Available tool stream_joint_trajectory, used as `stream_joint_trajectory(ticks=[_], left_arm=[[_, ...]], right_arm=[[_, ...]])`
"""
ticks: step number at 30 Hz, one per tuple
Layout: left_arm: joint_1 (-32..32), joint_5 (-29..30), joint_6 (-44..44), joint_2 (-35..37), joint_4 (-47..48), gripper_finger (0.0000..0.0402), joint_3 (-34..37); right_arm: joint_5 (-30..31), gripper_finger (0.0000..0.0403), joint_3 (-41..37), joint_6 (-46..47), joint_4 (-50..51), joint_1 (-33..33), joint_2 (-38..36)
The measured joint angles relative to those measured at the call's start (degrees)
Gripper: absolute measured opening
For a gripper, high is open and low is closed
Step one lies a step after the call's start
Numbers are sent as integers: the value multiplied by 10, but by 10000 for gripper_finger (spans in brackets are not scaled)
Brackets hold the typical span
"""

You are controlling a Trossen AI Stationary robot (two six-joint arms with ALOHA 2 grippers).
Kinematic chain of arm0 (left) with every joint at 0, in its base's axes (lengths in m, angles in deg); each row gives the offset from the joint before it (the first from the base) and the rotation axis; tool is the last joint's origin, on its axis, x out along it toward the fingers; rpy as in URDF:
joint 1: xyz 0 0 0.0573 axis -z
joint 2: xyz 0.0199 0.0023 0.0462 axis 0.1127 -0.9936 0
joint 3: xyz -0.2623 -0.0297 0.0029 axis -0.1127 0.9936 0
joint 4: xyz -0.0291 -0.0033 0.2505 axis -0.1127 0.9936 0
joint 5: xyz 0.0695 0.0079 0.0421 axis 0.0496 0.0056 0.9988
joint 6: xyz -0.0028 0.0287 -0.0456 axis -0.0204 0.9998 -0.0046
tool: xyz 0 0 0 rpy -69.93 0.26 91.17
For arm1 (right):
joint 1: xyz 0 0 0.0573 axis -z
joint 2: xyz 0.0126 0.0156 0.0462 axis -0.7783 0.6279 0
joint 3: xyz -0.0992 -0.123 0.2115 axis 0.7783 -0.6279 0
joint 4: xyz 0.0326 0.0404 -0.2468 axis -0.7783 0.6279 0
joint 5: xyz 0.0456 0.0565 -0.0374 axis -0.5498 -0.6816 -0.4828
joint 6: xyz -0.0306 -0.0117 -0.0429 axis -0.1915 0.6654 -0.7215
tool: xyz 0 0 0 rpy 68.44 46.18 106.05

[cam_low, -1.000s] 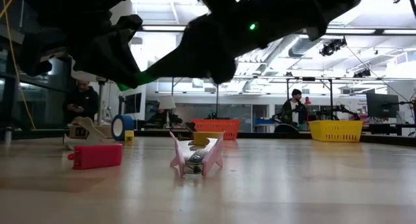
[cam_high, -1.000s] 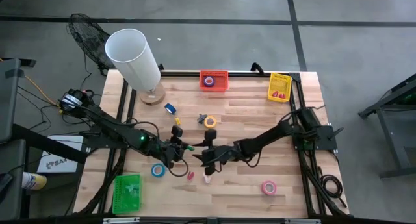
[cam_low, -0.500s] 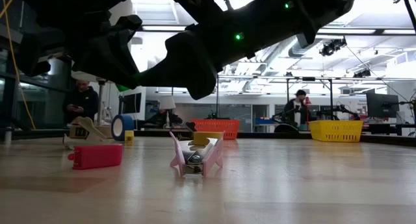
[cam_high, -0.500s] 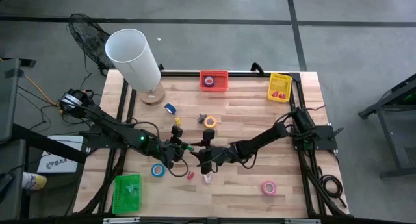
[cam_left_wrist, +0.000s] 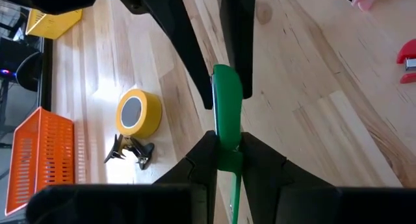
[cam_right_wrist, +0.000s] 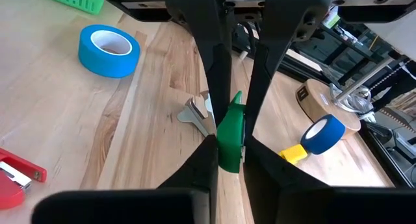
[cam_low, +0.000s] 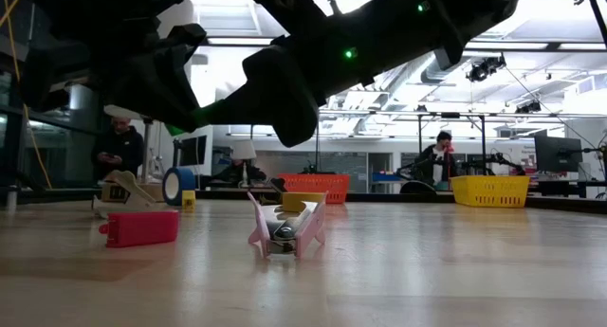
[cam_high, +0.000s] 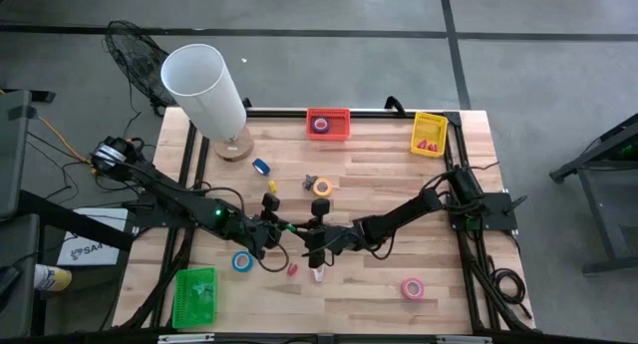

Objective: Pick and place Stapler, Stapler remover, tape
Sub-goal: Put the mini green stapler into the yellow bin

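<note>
**Q:** While both dark arms reach in over the pale wooden table (cam_high: pixel 399 174), where do they meet?

**A:** Near the table's middle. The left gripper (cam_high: pixel 282 225) and the right gripper (cam_high: pixel 305 232) point at each other, almost tip to tip. Each is clamped narrowly on the same narrow green plastic item (cam_left_wrist: pixel 226 107), held up off the wood. I cannot tell whether it is a stapler.

**Q:** Where are the tape rolls?

**A:** All are lying loose, none held.
- A blue ring-shaped tape roll (cam_high: pixel 242 260) sits just beside the left gripper, toward the near edge.
- A yellow ring-shaped tape roll (cam_high: pixel 322 186) lies just past the grippers, beside a small black clip (cam_left_wrist: pixel 130 151).
- A smaller blue tape roll (cam_high: pixel 261 167) lies farther back, near a tall white cylinder (cam_high: pixel 204 85).
- A pink ring-shaped tape roll (cam_high: pixel 412 287) lies well apart, near the front right.
- One more ring sits inside the orange-red mesh basket (cam_high: pixel 342 133) at the far edge.

**Q:** And the other small things?

**A:** A small red plastic stapler (cam_low: pixel 140 227) and a pink clawed staple remover (cam_low: pixel 286 227) lie on the wood below the grippers. A green basket (cam_high: pixel 195 294) stands at the front left and a yellow basket (cam_high: pixel 429 135) at the back right.
</note>
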Motion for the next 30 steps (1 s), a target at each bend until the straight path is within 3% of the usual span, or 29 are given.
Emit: stream_joint_trajectory(ticks=[12,24,30], left_arm=[[0,-21,26,0,-1,61,0],[0,-25,42,0,-3,198,0],[0,-22,42,0,-1,222,0]], right_arm=[[-6,39,-1,4,1,0,0],[25,38,-1,25,40,0,0],[91,38,-1,78,145,0,-23]])
